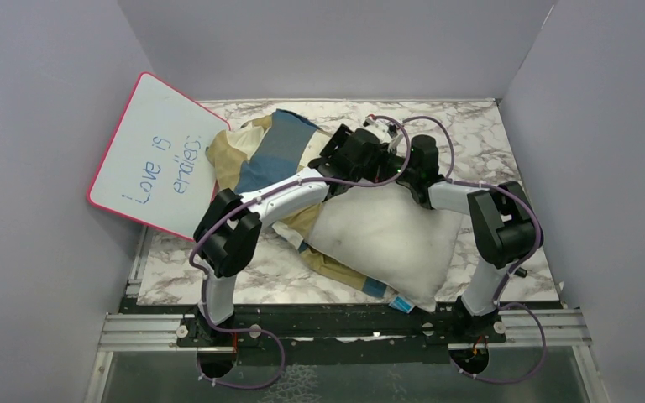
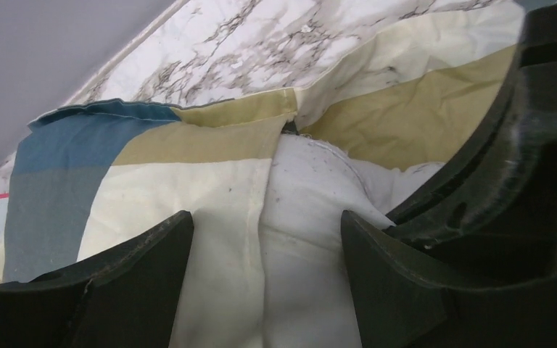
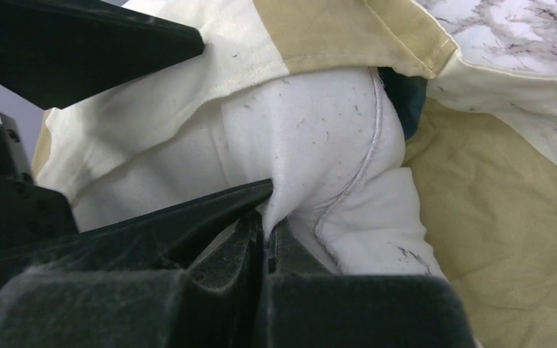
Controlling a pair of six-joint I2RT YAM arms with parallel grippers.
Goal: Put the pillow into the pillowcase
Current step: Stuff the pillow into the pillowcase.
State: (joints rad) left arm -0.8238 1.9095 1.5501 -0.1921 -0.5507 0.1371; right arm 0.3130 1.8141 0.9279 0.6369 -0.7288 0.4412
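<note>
The white pillow point(image 1: 386, 239) lies in the middle of the table, its far end tucked into the mouth of the blue, tan and cream checked pillowcase point(image 1: 277, 151). My left gripper point(image 2: 265, 239) is open. Its fingers point(image 2: 145, 268) straddle the cream pillowcase hem point(image 2: 188, 188) and the pillow corner point(image 2: 312, 188) without closing on either. My right gripper point(image 3: 268, 217) is shut on a pinch of the pillow's white fabric point(image 3: 312, 138) near its seam, just under the pillowcase edge point(image 3: 333, 29). From above, both grippers point(image 1: 361, 155) point(image 1: 407, 164) meet at the pillow's far end.
A pink-rimmed whiteboard point(image 1: 155, 155) with blue writing leans at the left wall. The pillow's blue tag point(image 1: 399, 302) sits at the marble table's point(image 1: 487, 134) near edge. Grey walls close in on three sides. One left finger point(image 3: 80, 43) crosses the top of the right wrist view.
</note>
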